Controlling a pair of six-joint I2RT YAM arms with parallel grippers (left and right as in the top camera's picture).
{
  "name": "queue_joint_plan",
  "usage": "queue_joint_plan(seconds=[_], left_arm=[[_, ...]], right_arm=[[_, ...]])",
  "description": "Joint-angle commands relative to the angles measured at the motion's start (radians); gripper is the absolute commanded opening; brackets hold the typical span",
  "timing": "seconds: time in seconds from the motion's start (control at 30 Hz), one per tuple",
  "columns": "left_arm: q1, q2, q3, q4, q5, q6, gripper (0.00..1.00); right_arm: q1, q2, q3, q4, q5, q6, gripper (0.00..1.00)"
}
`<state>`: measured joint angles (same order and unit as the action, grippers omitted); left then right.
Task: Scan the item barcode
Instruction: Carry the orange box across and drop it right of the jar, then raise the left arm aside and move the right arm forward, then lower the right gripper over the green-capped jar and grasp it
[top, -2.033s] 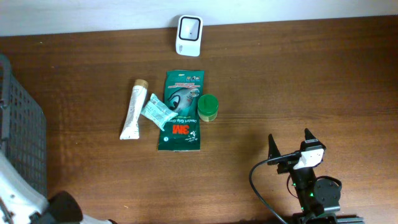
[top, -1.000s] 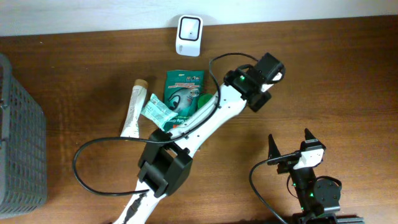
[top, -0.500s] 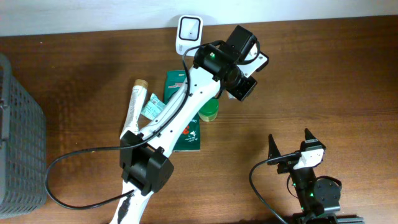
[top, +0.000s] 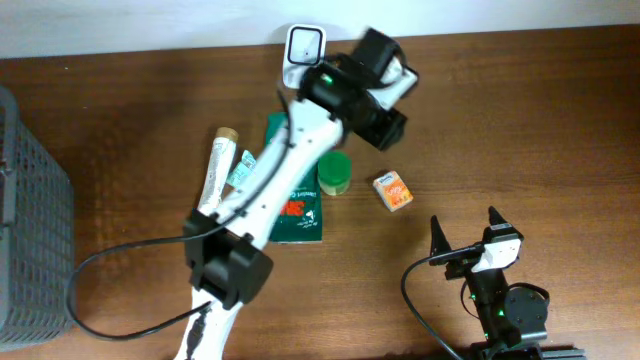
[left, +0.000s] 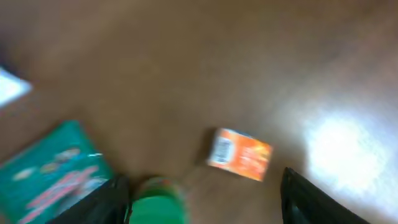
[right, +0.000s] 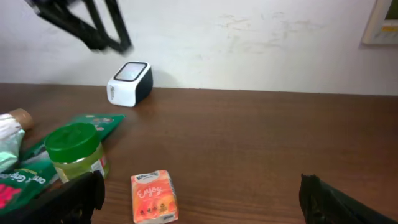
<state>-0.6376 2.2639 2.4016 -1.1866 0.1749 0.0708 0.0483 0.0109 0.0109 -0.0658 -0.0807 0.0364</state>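
From overhead my left gripper is a dark blur just beside the white scanner, whose lower edge the arm covers. The left wrist view is smeared, but I see the fingers spread at the bottom corners with nothing between them. The orange packet lies flat on the table, right of the green-lidded jar and apart from it. One end looks pale, and I cannot make out a barcode. The arm hides much of the teal 3M packet. My right gripper hangs wide apart and empty near the table's front
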Motion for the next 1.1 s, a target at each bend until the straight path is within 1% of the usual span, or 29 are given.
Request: queue_joint_plan(seconds=[0.0, 0.03, 0.13, 0.17, 0.27, 0.3, 0.4, 0.47, 0.57, 0.63, 0.7, 0.77, 0.8, 0.87, 0.9, 1.0, 1.03, 1.07], left_arm=[[0.196, -0.094, 0.135, -0.089, -0.026, 0.002, 0.71], [0.272, -0.107, 0.163, -0.137, -0.026, 0.004, 0.71], [0.404, -0.121, 0.174, -0.195, -0.002, 0.046, 0.72], [0.462, -0.121, 0.173, -0.211, 0.021, 0.080, 0.73], [0.552, -0.121, 0.173, -0.223, 0.024, 0.119, 0.77], [0.586, -0.121, 0.173, -0.222, 0.023, 0.119, 0.82], [0.645, -0.121, 0.173, -0.222, 0.023, 0.119, 0.99], [0.666, -0.121, 0.172, -0.222, 0.023, 0.119, 0.99], [0.666, -0.121, 0.172, -0.222, 0.021, 0.119, 0.99], [0.666, -0.121, 0.172, -0.221, 0.019, 0.119, 0.99], [0.666, -0.121, 0.172, -0.222, 0.019, 0.118, 0.99], [0.666, -0.121, 0.172, -0.222, 0.019, 0.119, 0.99], [0.666, -0.121, 0.172, -0.222, 0.019, 0.119, 1.00], [0.666, -0.121, 0.172, -0.222, 0.019, 0.119, 0.99], [0.666, -0.121, 0.172, -0.222, 0.019, 0.119, 0.99], [0.666, -0.121, 0.172, -0.222, 0.019, 0.119, 0.99], [0.666, -0.121, 0.172, -0.222, 0.019, 0.119, 0.99], [0.666, -0.121, 0.172, -0.222, 0.019, 0.119, 0.99]], right_arm=[[-0.004, -0.003, 0.006, -0.002, -0.099, 0.032, 0.99], [-0.004, -0.001, 0.018, -0.007, -0.122, 0.032, 0.98], [-0.004, 0.044, 0.085, -0.033, -0.167, 0.032, 0.98], [-0.003, 0.093, 0.140, -0.065, -0.179, 0.032, 0.98], [-0.003, 0.274, 0.323, -0.146, -0.182, 0.031, 0.98], [-0.003, 0.354, 0.406, -0.188, -0.182, 0.031, 0.98], [-0.003, 0.615, 0.676, -0.376, -0.182, 0.031, 0.98], [-0.003, 0.813, 0.885, -0.541, -0.182, 0.031, 0.98], [-0.003, 1.049, 1.140, -0.750, -0.182, 0.031, 0.98], [-0.003, 1.233, 1.341, -0.942, -0.182, 0.031, 0.98], [-0.003, 1.333, 1.463, -1.051, -0.202, 0.031, 0.98], [-0.003, 1.373, 1.502, -1.051, -0.249, 0.031, 0.98], [-0.003, 1.379, 1.502, -1.010, -0.257, 0.031, 0.98], [-0.002, 1.390, 1.502, -0.954, -0.362, 0.031, 0.98], [0.000, 1.394, 1.502, -0.947, -0.362, 0.032, 0.98], [0.060, 1.439, 1.502, -0.947, -0.337, 0.134, 0.99], [0.111, 1.468, 1.502, -0.942, -0.285, 0.191, 1.00], [0.161, 1.500, 1.502, -0.931, -0.233, 0.243, 0.98]])
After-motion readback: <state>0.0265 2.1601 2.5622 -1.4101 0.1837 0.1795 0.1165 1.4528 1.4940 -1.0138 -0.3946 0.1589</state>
